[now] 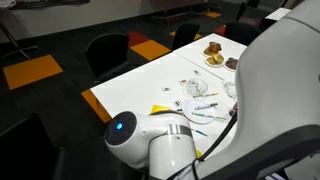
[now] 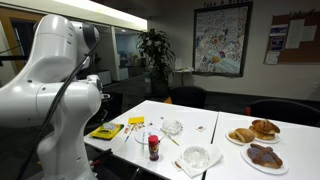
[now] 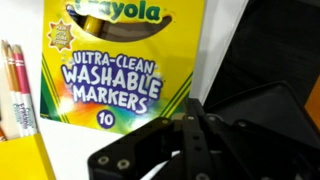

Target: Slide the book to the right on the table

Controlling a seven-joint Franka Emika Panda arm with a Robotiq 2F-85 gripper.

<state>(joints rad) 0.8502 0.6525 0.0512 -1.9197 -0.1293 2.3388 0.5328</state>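
The book (image 3: 105,65) is a green and yellow Crayola marker pack that fills the wrist view and lies flat on the white table (image 3: 218,45). In an exterior view it shows as a yellow-green rectangle (image 2: 105,131) at the table's near end (image 2: 200,120), under the arm. My gripper (image 3: 190,122) is shut, its two fingers pressed together with nothing between them. The tips sit just off the book's lower right corner, close to the table's edge. I cannot tell if they touch the book. In one exterior view the arm hides the gripper, in the other only part of it.
A plain yellow square (image 3: 22,160) and coloured pencils (image 3: 18,85) lie beside the book. A black chair (image 3: 270,60) stands past the table edge. Further along are a red-capped bottle (image 2: 153,147), a glass bowl (image 2: 196,158) and plates of pastries (image 2: 254,132).
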